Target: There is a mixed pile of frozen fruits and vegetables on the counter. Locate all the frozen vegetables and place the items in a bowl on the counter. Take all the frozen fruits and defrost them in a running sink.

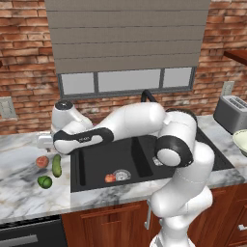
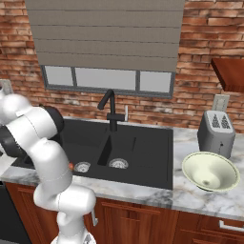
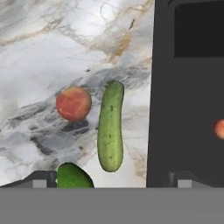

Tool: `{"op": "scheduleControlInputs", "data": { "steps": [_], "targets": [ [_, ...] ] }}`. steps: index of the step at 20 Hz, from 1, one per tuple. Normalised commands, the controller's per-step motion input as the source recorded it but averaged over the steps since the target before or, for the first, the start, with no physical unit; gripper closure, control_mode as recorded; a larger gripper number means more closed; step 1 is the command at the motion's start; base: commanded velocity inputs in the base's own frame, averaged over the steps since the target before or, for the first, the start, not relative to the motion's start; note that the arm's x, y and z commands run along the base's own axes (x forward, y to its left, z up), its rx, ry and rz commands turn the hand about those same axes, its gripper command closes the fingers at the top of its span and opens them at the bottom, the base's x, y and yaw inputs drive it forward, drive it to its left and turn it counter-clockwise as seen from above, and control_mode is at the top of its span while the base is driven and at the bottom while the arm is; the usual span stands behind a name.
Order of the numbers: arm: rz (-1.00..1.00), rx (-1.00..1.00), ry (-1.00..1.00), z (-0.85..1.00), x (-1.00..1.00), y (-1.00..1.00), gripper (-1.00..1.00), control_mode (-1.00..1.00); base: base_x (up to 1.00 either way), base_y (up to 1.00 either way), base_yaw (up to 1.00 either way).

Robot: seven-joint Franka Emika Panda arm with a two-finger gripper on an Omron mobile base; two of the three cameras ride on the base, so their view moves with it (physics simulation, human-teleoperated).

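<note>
Gripper [image 3: 109, 181] is hovering spread wide and empty above the counter [image 3: 52, 52], where cucumber [image 3: 110, 127], peach [image 3: 73, 103] and round green item [image 3: 73, 177] are lying, second peach [image 1: 110, 178] sitting in the sink [image 1: 96, 164].

On the counter [image 1: 19, 193] left of the sink [image 1: 96, 164], one fruit [image 1: 42, 161] lies beside the cucumber [image 1: 57, 165]; another fruit [image 1: 110, 178] lies in the sink.
</note>
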Motion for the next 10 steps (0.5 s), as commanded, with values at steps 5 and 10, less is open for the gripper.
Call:
{"op": "scheduleControlInputs", "data": {
  "steps": [5,10],
  "targets": [
    [0.00,0.00,0.03,0.00,0.00,0.43,-1.00,-1.00,0.00,0.00,0.00],
    [0.00,-0.01,0.06,0.00,0.00,0.42,-1.00,-1.00,0.00,0.00,0.00]
  ]
}}
